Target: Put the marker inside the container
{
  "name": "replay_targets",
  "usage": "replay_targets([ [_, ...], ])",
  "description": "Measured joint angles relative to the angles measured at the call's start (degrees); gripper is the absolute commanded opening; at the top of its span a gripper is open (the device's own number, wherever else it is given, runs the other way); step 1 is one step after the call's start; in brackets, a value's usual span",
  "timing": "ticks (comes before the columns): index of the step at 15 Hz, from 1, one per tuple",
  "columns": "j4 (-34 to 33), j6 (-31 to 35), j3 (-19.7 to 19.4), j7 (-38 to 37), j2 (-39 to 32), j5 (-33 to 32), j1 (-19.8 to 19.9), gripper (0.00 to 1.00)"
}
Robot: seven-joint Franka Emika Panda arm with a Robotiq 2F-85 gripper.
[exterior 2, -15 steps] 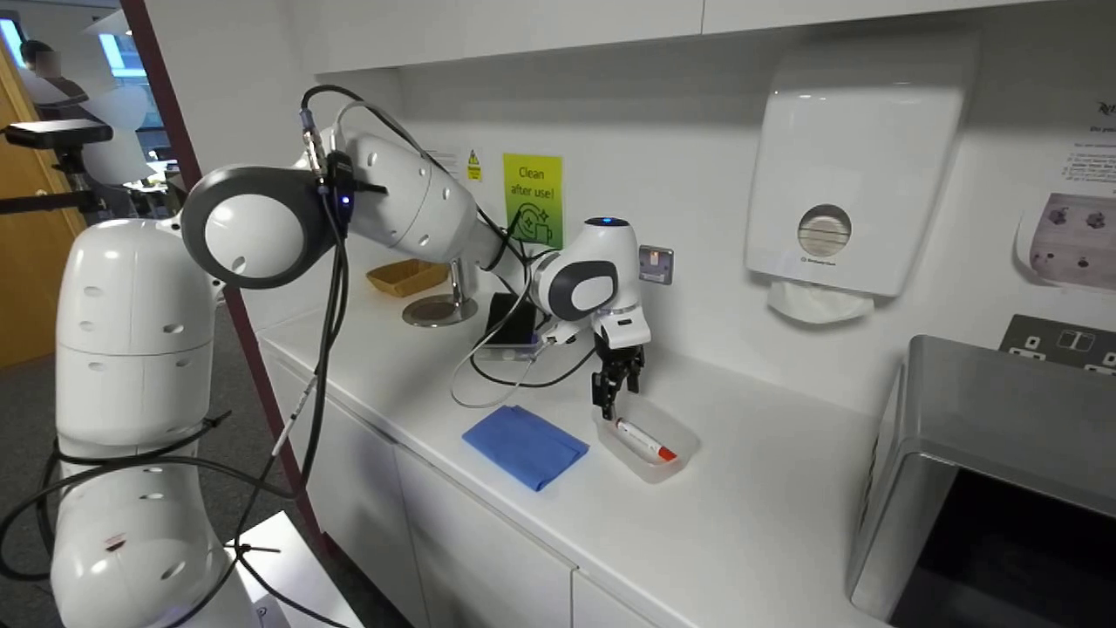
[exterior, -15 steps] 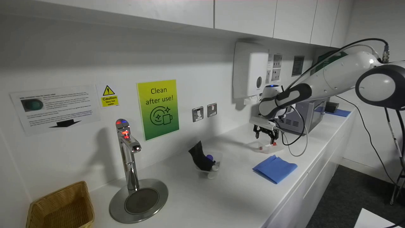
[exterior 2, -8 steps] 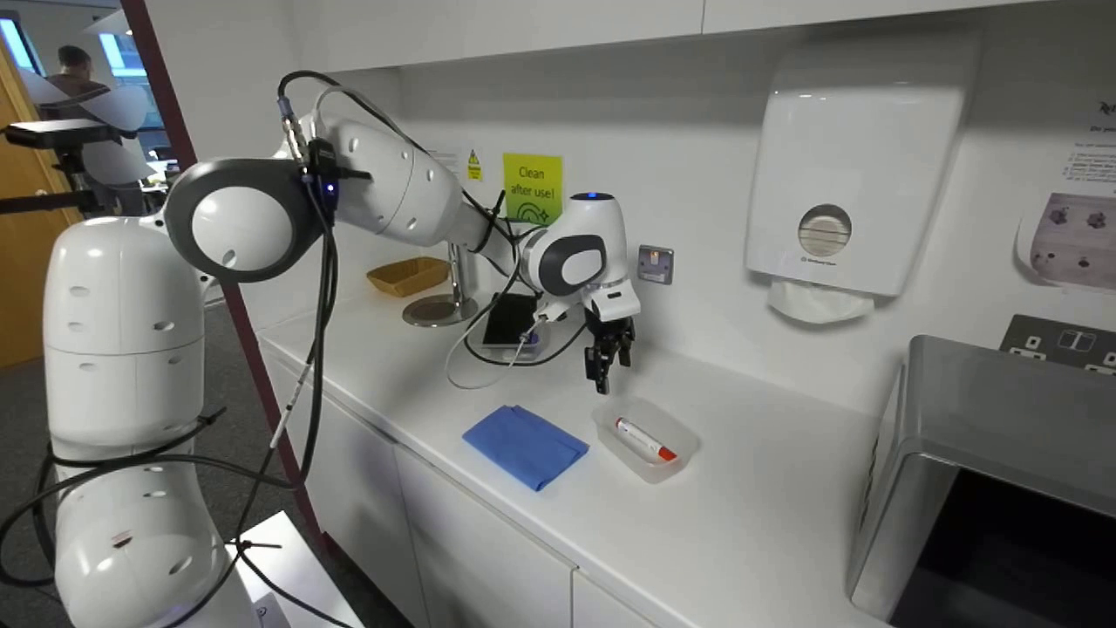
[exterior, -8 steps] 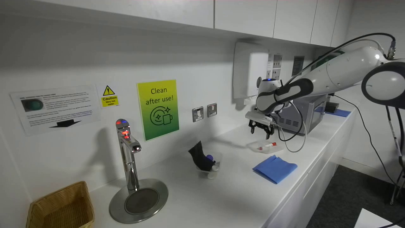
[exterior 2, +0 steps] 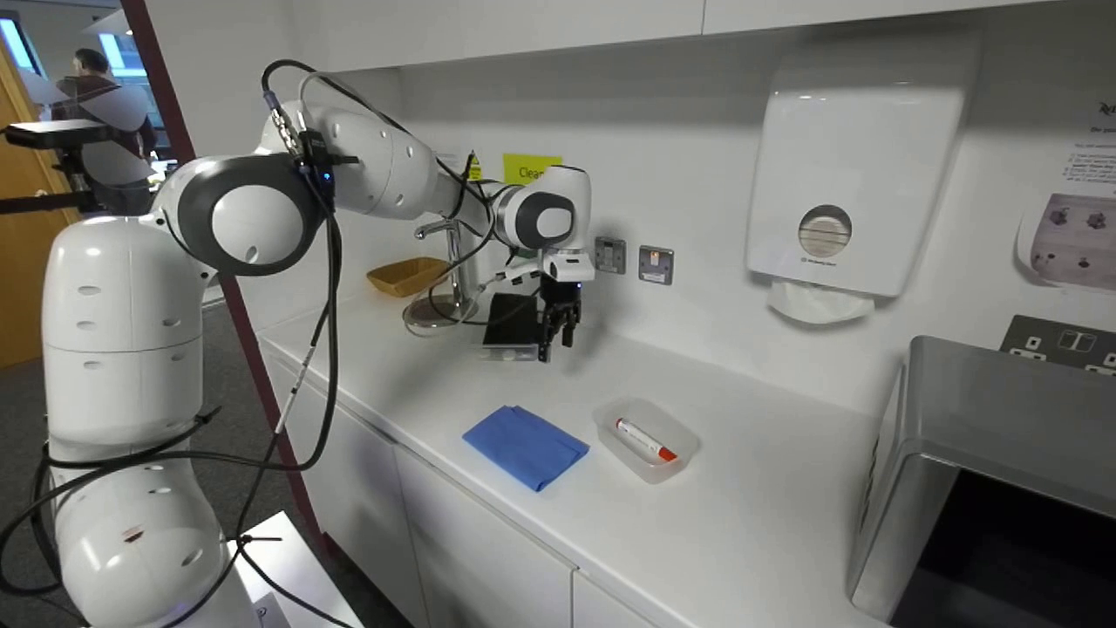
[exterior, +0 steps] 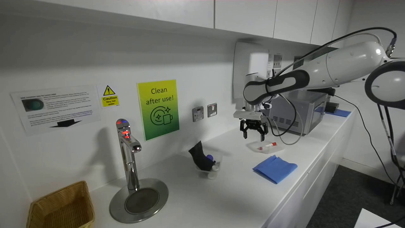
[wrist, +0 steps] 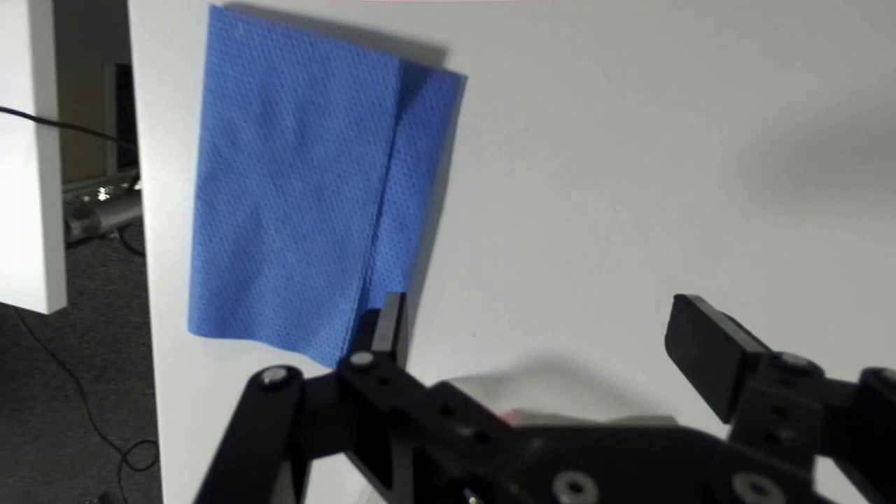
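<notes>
The marker (exterior 2: pixel 645 439), white with red ends, lies flat in a shallow translucent tub (exterior 2: pixel 670 416). Marker (exterior: pixel 267 146) and tub (exterior: pixel 253 146) also show in the other exterior picture. In the wrist view only a reddish bit (wrist: pixel 512 418) shows behind the gripper's links. My gripper (exterior: pixel 254 138) is open and empty, above the counter, off the tub on the tap side; it also shows in an exterior view (exterior 2: pixel 556 349) and the wrist view (wrist: pixel 540 315). A dark curved thing (exterior: pixel 201 158) stands in another clear tub (exterior: pixel 219 155); whether it is hollow I cannot tell.
A folded blue cloth (exterior 2: pixel 525 447) lies near the counter's front edge, also in the wrist view (wrist: pixel 294 189). A tap (exterior: pixel 128 155) and wicker basket (exterior: pixel 63 205) stand at one end. A grey microwave (exterior 2: pixel 985 419) stands at the other. A paper dispenser (exterior 2: pixel 859 174) hangs above.
My gripper was low over the tub by the marker's end. It has risen and moved toward the tap side with nothing in it. The marker stays in the translucent tub.
</notes>
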State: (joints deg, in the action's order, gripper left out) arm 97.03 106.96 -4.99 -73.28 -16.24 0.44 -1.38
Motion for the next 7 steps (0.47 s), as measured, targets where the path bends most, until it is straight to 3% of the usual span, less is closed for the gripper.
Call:
replay_targets([
  [3, -2.1, -6.5, 0.6, -5.9, -0.2, -0.5, -1.6, 1.00],
  [7, -2.5, -7.5, 0.7, -7.9, -0.9, -0.7, -2.2, 1.00],
])
